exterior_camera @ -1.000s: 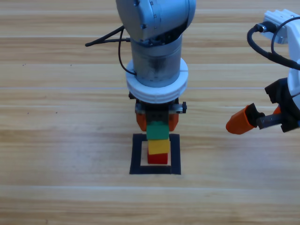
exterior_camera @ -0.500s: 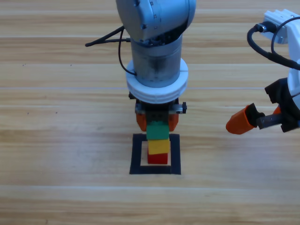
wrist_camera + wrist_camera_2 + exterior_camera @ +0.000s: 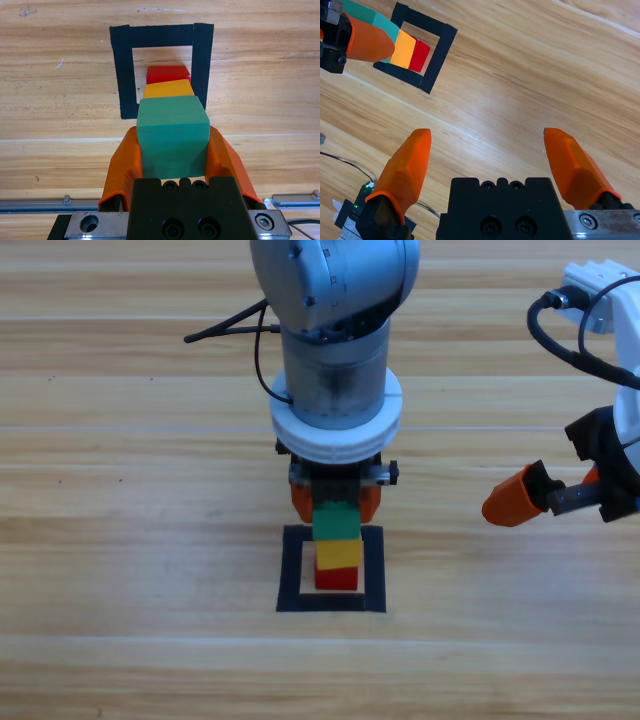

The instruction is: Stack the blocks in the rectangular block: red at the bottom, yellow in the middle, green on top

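Observation:
Inside the black tape square [image 3: 290,570] stands a stack: the red cube [image 3: 337,578] on the table, the yellow cube [image 3: 339,552] on it, the green cube [image 3: 337,519] on top. My left gripper [image 3: 336,502] comes down from the top middle, shut on the green cube. The left wrist view has both orange jaws pressed against the green cube [image 3: 172,132], with yellow [image 3: 168,89] and red [image 3: 167,73] below it inside the tape [image 3: 202,55]. Off to the right, my right gripper [image 3: 545,498] waits open above the table, its spread jaws holding nothing [image 3: 487,132].
Bare wooden table surrounds the tape square on all sides. A black cable [image 3: 225,325] trails from the left arm at the upper left. The right arm's body and cable [image 3: 590,360] fill the right edge.

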